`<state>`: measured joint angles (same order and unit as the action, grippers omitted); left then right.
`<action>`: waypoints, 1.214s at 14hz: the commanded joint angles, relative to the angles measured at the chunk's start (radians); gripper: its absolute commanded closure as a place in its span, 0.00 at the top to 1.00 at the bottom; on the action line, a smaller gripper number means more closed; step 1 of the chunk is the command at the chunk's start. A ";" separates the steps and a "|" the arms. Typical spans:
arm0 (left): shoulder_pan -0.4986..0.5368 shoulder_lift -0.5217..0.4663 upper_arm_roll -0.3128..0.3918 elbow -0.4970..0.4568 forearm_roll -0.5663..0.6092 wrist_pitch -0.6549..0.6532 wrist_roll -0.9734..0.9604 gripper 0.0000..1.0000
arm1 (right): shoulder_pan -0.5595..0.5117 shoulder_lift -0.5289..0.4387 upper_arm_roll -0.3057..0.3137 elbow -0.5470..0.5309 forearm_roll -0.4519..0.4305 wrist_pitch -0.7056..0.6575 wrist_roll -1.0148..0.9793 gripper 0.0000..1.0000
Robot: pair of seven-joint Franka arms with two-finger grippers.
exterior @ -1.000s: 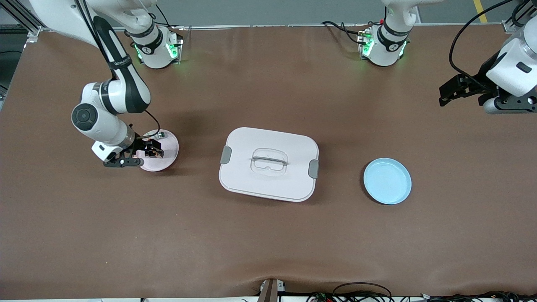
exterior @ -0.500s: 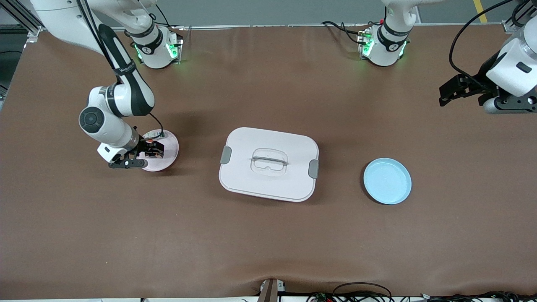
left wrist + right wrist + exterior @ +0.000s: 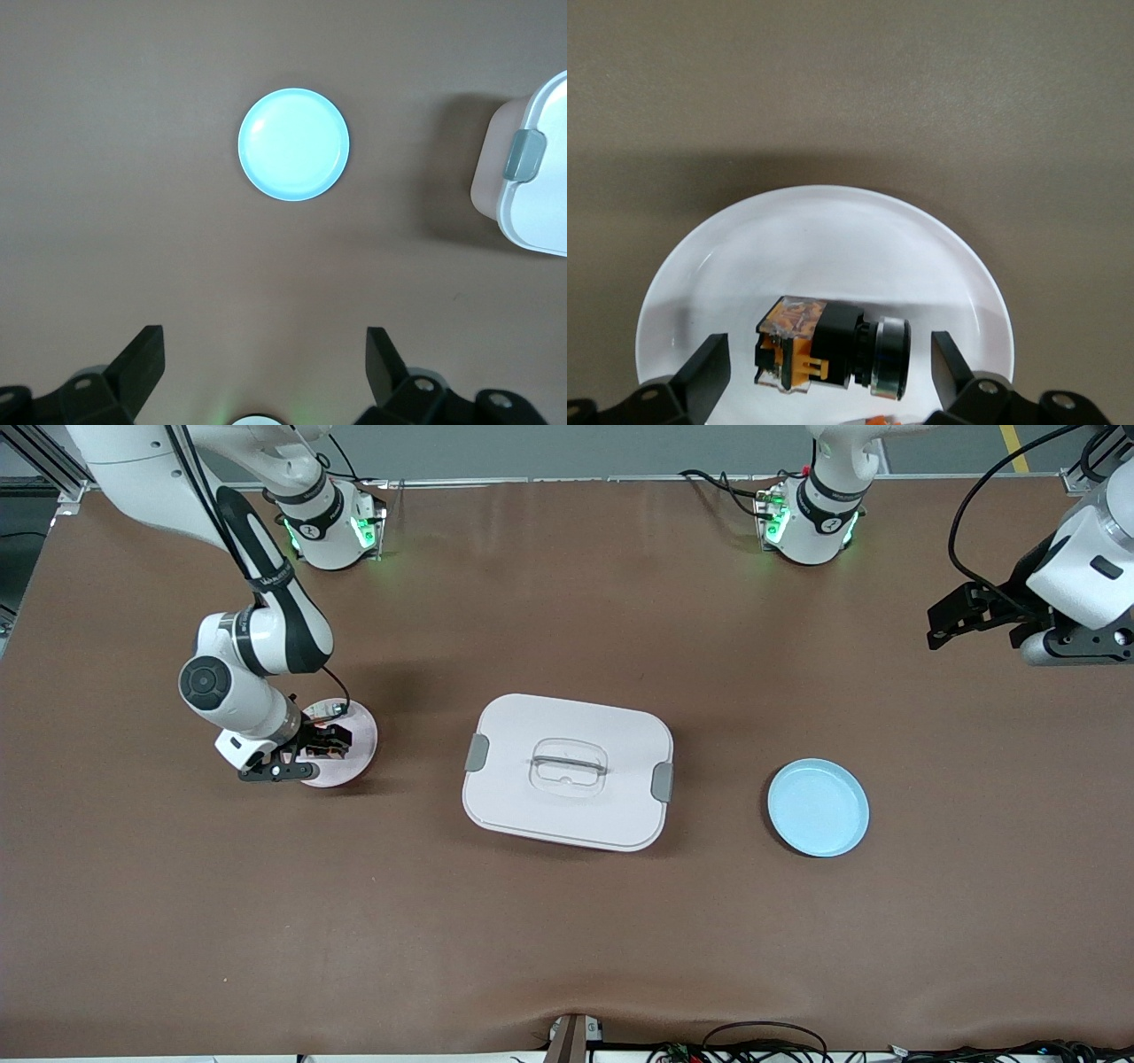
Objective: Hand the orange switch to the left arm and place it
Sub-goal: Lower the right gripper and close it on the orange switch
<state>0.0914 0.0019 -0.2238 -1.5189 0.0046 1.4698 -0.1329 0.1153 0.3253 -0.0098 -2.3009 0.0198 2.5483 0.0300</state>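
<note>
Spreading wide across the front view, the brown table lies bare over its lower third, with open room also between the white box at centre and each plate; the box, its lid bearing grey side latches and a clear recessed handle, sits mid-frame, well apart from the pink plate at centre-left and the light blue plate at centre-right, which lies slightly lower in the frame than the box's middle.

The right gripper is low over the pink plate, its fingers spread wide and released, straddling the orange switch without visibly touching it; in the right wrist view a black finger stands at each side of the part with plate showing between. The left gripper hangs at the upper right edge of the front view, over bare table toward the left arm's end, where that arm waits; its fingers are likewise released and grasp nothing, with the blue plate seen between them farther off.

The orange switch lies on its side on the pink plate: a black blocky body, an orange clip and orange-flecked clear end, and a round silver-ringed cap at its other end; a small green-and-silver part rests at the plate's upper rim.
</note>
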 commanded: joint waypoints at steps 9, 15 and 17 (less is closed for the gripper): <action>-0.001 0.001 0.000 0.009 0.005 0.001 -0.004 1.00 | 0.012 0.031 -0.009 -0.008 -0.018 0.039 0.022 1.00; -0.001 0.001 0.000 0.009 0.005 0.001 -0.004 1.00 | 0.027 0.031 -0.012 -0.015 -0.020 0.041 0.034 0.29; -0.001 0.001 -0.002 0.009 0.005 0.001 -0.004 1.00 | 0.020 0.029 -0.012 -0.015 -0.020 0.040 0.036 0.00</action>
<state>0.0914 0.0019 -0.2238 -1.5190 0.0046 1.4698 -0.1329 0.1295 0.3565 -0.0122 -2.3033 0.0184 2.5765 0.0370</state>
